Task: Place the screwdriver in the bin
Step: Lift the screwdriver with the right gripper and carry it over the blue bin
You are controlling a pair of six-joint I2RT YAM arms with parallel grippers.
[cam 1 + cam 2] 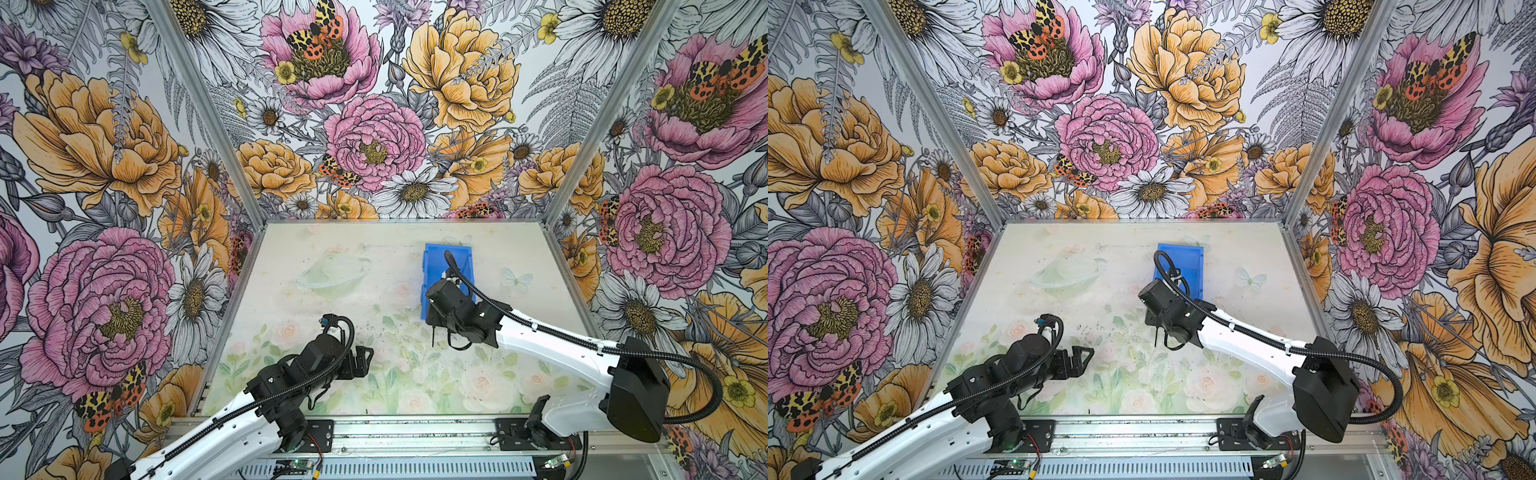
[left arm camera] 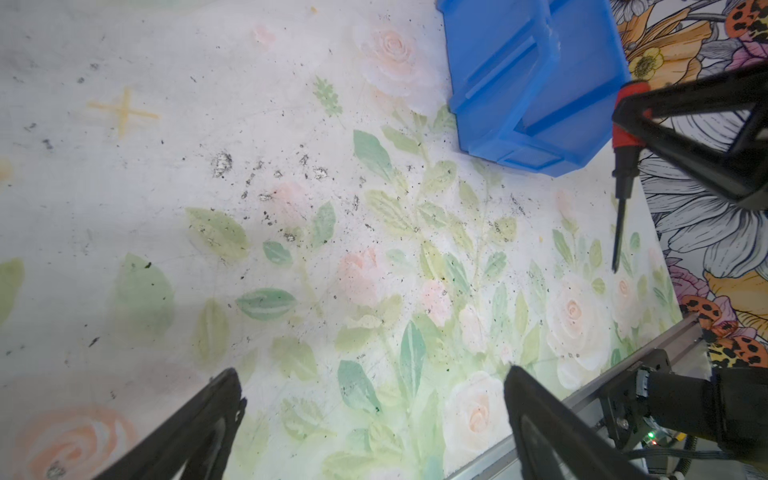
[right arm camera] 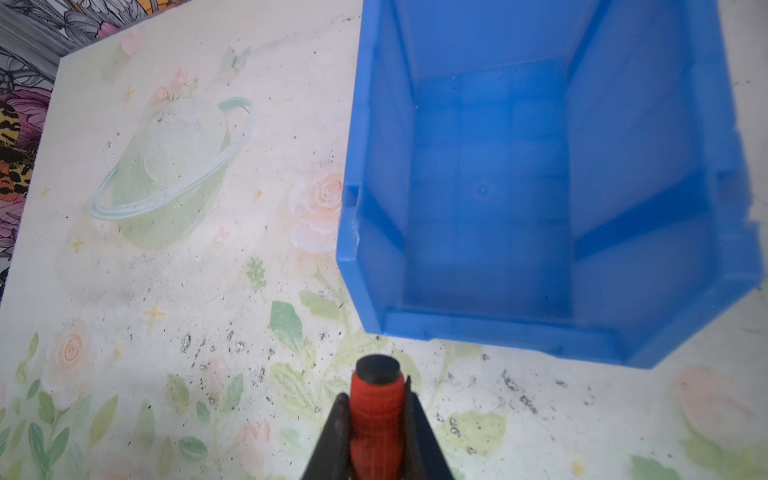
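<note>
r gripper (image 3: 374,401) closed on red handle of screwdriver (image 2: 622,174). long axis abt vertical, tip points down to table (image 2: 166,208). it hangs in air just outside low front edge of bin (image 3: 374,166), not inside. l gripper (image 2: 370,372) open, holds nothing.

A faded floral table (image 1: 374,257), flecked with what may be dirt, sits inside bold flowered walls (image 1: 104,166).

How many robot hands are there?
2. The left hand hangs open over the table's front; the right hand grips the screwdriver just outside the bin's low front edge. No more seem hidden.
</note>
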